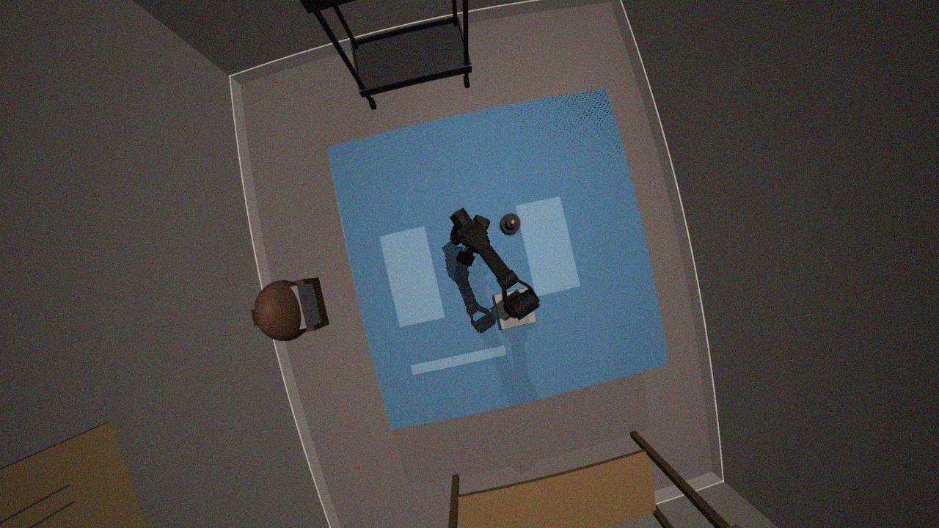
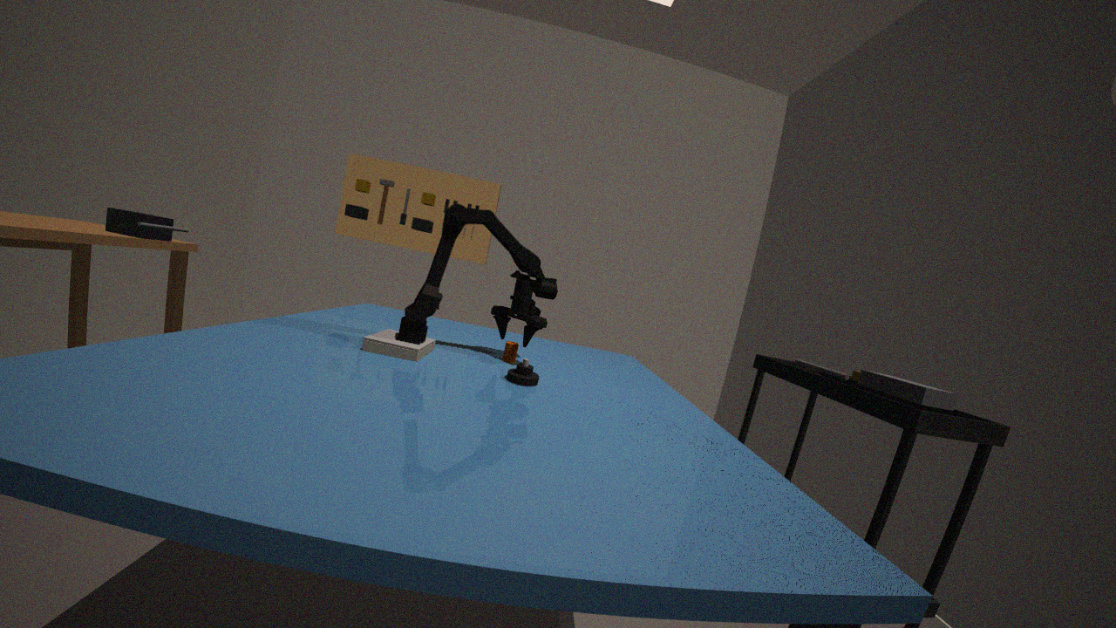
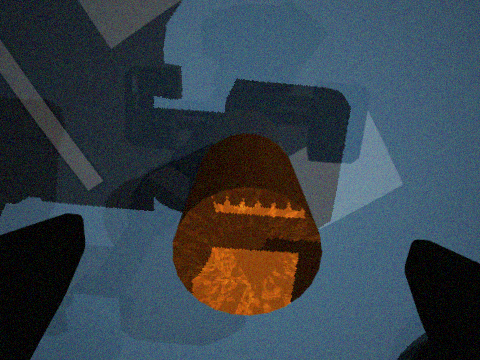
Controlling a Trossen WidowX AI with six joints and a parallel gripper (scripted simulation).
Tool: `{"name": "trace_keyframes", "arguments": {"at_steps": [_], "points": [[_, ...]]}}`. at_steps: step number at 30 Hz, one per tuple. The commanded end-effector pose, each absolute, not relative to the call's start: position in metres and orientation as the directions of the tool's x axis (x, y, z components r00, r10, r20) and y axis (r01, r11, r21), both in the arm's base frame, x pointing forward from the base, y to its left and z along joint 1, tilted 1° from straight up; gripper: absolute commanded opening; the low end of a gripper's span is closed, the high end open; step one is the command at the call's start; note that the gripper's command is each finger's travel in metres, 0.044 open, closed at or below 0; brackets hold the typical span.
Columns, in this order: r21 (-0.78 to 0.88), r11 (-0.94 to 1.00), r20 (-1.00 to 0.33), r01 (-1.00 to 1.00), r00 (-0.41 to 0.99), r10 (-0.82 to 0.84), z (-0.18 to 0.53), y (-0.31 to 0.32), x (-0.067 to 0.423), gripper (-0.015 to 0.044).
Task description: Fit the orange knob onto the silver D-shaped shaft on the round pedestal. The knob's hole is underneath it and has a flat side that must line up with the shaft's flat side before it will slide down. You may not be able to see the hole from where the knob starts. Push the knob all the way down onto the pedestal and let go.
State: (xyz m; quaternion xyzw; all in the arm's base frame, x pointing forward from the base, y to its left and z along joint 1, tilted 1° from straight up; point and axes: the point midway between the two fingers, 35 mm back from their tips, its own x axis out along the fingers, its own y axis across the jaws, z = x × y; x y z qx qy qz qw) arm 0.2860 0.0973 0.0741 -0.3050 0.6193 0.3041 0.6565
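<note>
Knob [image 3: 247, 234] stands upright on the blue bench [image 2: 546, 484], a short orange cylinder with a flat top and smooth round wall, part lit and part shaded; in the exterior view it [image 2: 510, 351] sits just beside the pedestal [image 2: 521, 378], apart from it, on the side nearer the arm's base plate [image 2: 377, 345]; its hole cannot be seen from any view; the pedestal is a low dark round disc with a small silver shaft [image 2: 525, 364] standing up from its middle, bare, nothing on it; from above the pedestal [image 1: 510, 225] shows near the wrist, and the knob is hidden under the arm.

Claw [image 2: 518, 331] hangs directly over the knob, pointing down, spread almost to its full width and holding nothing; in the wrist view its dark fingers sit at the left and right edges, with the knob between them and bench surface showing on both sides of it; neither finger touches the knob.

Bench is a glossy flat slab that mirrors the arm; pale rectangles of light [image 1: 412, 276] lie on it; the knob and pedestal stand near its middle, well in from every edge; the base plate is a pale square block; a dark metal rack [image 2: 897, 394] stands beyond the far edge of the bench, well apart.
</note>
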Motion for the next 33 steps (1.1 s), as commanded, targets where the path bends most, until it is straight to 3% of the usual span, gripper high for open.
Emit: {"name": "trace_keyframes", "arguments": {"at_steps": [1,30,33], "points": [[-0.026,0.625,-0.999,-0.780,0.045,0.014,0.066,0.096,0.285,0.0440],[-0.026,0.625,-0.999,-0.780,0.044,0.014,0.022,0.095,0.285,0.0440],[-0.026,0.625,-0.999,-0.780,0.044,0.014,0.022,0.095,0.285,0.0361]]}}
